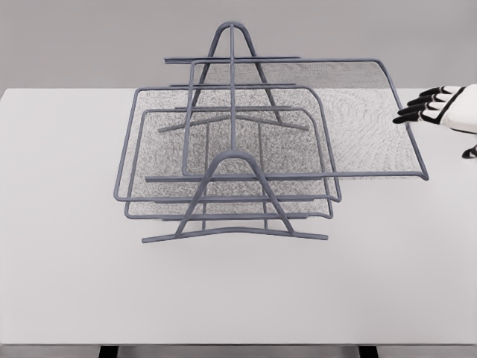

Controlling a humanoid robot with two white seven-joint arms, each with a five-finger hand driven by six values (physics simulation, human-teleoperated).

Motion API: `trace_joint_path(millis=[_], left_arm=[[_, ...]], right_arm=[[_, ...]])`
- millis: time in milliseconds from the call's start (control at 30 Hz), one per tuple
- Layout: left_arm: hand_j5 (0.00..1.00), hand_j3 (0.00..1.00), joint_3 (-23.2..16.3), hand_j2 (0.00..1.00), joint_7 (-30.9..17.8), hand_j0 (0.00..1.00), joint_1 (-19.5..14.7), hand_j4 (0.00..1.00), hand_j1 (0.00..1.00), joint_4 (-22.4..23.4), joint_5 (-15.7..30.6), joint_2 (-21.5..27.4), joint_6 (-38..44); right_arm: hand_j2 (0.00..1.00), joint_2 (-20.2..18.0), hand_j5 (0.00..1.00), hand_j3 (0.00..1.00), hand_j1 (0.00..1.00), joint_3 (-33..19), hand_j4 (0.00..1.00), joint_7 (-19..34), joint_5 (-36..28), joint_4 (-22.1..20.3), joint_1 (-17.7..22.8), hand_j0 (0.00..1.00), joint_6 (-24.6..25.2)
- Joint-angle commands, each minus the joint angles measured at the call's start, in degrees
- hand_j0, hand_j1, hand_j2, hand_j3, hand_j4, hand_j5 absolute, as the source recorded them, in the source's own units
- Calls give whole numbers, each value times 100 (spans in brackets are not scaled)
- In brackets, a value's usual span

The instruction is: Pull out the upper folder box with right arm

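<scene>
While the wire rack (232,149) stands on the white table (74,283), three mesh trays are carried in it, stacked one above another. The upper folder box (358,119) is seen displaced sideways from the rack, toward the right edge of the table, so that somewhat less than half of its mesh floor projects beyond the rack's right side. Its left portion is overlapped by the rack's upright frames. Its far right corner is rounded, and its near right corner lies well out from the rack. The middle tray (160,127) and the lower tray (298,186) are seated within the rack, roughly centred on it and offset toward its left relative to the upper folder box. No contents are visible in any of the three trays; only bare mesh is shown.

The right hand (441,108) is located to the right of the rack, just beyond the far right corner of the upper folder box. Its dark-tipped fingers (414,112) are extended and loosely spread, pointing back toward the rack, and nothing is held in them. Whether the fingertips touch the tray rim cannot be determined.
</scene>
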Motion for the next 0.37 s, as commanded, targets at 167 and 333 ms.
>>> trace_joint_path(millis=[167,333], left_arm=[[100,100,2,100,-1,100,0,100,100,-2,2,0,0],[100,100,2,100,-1,100,0,100,100,-2,2,0,0]], right_arm=[[100,600,100,100,100,-91,100,-2,-346,-75,-114,100,14],[100,785,100,100,100,-82,100,-2,-346,-75,-185,100,14]])
